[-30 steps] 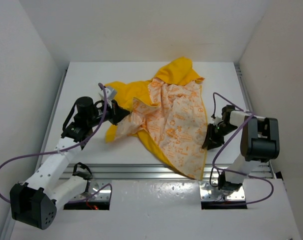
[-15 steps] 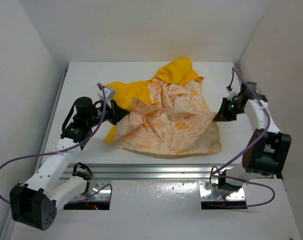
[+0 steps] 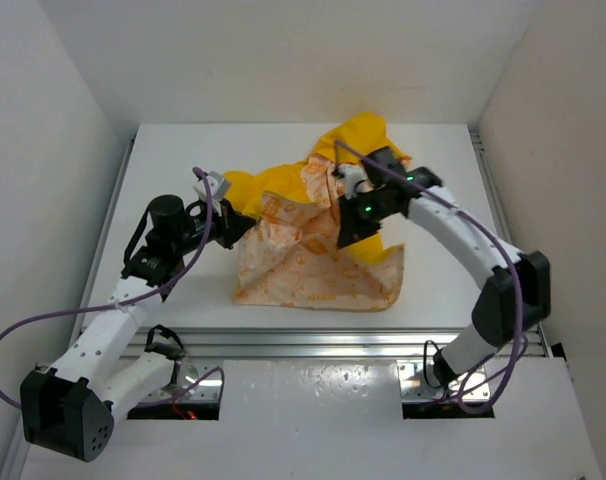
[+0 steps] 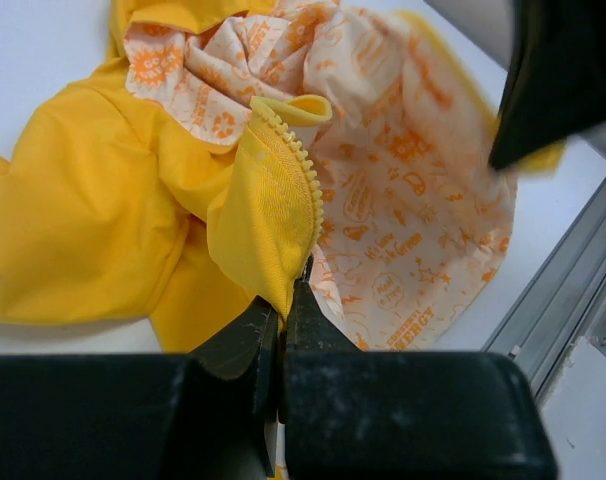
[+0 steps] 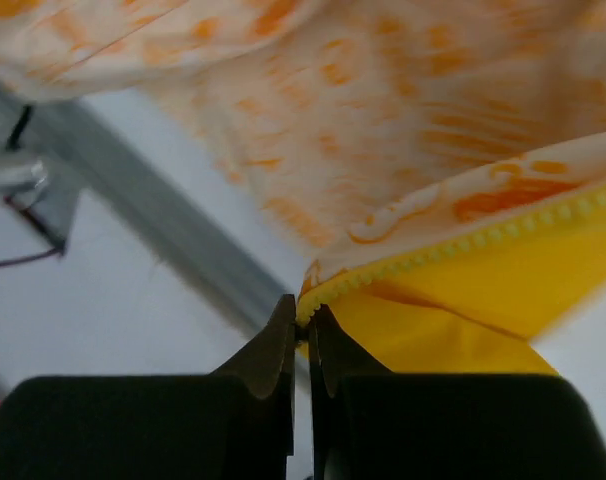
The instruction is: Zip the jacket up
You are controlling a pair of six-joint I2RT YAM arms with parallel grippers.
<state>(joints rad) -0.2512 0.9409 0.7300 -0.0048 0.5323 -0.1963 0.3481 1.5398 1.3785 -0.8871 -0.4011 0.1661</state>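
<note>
Top view of a bright yellow jacket (image 3: 303, 275) w/ white, orange-printed lining, heaped mid-table (image 3: 173, 170), hood toward 12 o'clock, lining side up and folded down toward 6. At jacket's 9 o'clock, left gripper (image 4: 283, 300) clenched on a yellow zipper edge, teeth (image 4: 305, 190) running up and away from the tips. Over jacket's middle, slightly toward 2 o'clock, right gripper (image 5: 301, 312) pinched tight on another toothed yellow edge, held up off the table w/ fabric hanging from it. Not zipped yet. No slider or pull visible; position of either grip along the zipper unclear. Likely risks: thin pinch at the very fingertips on both sides, so could slip out if pulled apart hard. Soft, loose garment, so could slide bodily across the table instead of straightening. Lining bunched between the two edges, so could twist or cross them and leave the teeth misaligned. Right arm stretched far over the heap, so could catch folds on the way back. Room: bare white table toward 9, 10 and 3 o'clock, good for spreading. Tighter toward 6, hem near the aluminium rail (image 3: 313, 343). White walls (image 3: 283, 60) close at 9, 12 and 3, limiting elbow swing.
</note>
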